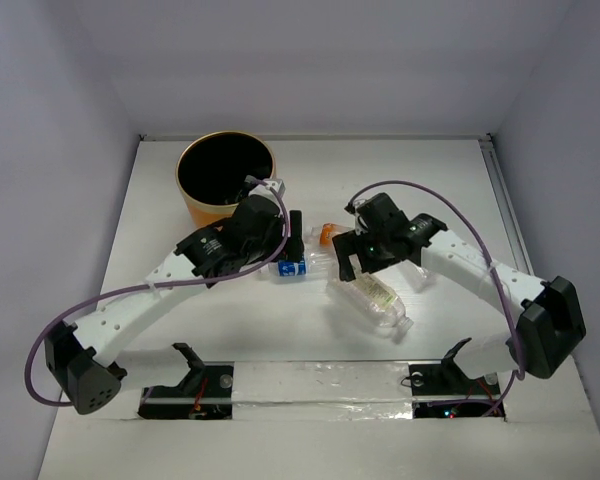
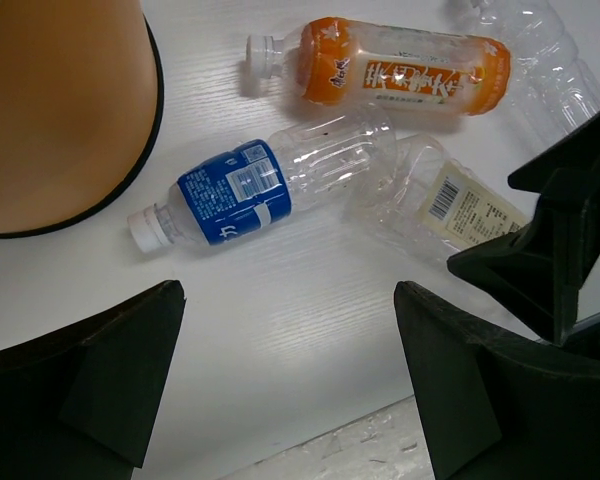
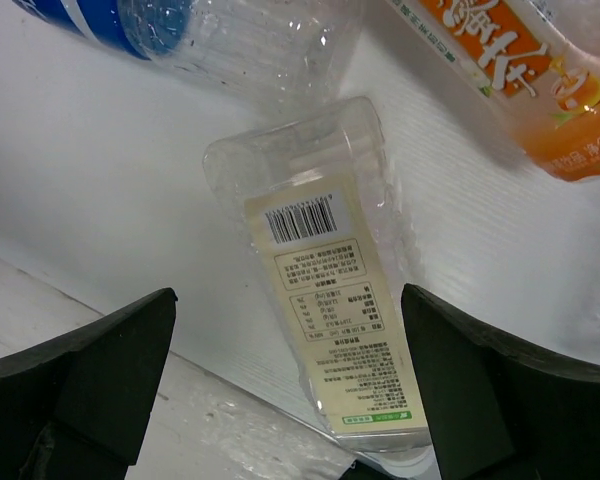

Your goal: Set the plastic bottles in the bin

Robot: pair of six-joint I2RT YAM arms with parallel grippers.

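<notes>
Clear plastic, the cream-label bottle (image 3: pixel 330 310) lies flat on the table (image 1: pixel 430 180). Of the three bottles whose labels I can see, it is the farthest from the orange bin (image 1: pixel 192 208), and it is directly under the right gripper (image 3: pixel 290 385). The fingers of this gripper stand wide apart and hold nothing, one on each side of the bottle. The long axis of the bottle runs between the fingers, not across them. I judge therefore that a straight descent and a closing would take it across its width.

The blue-label bottle (image 2: pixel 230 190) lies near the bin, cap toward it, ahead of the left gripper (image 2: pixel 290 385), which is also spread and empty. Its axis lies along the closing line of those fingers, so that wrist would probably need a turn first. The orange-label bottle (image 2: pixel 400 75) lies beyond it, also outside the bin.
</notes>
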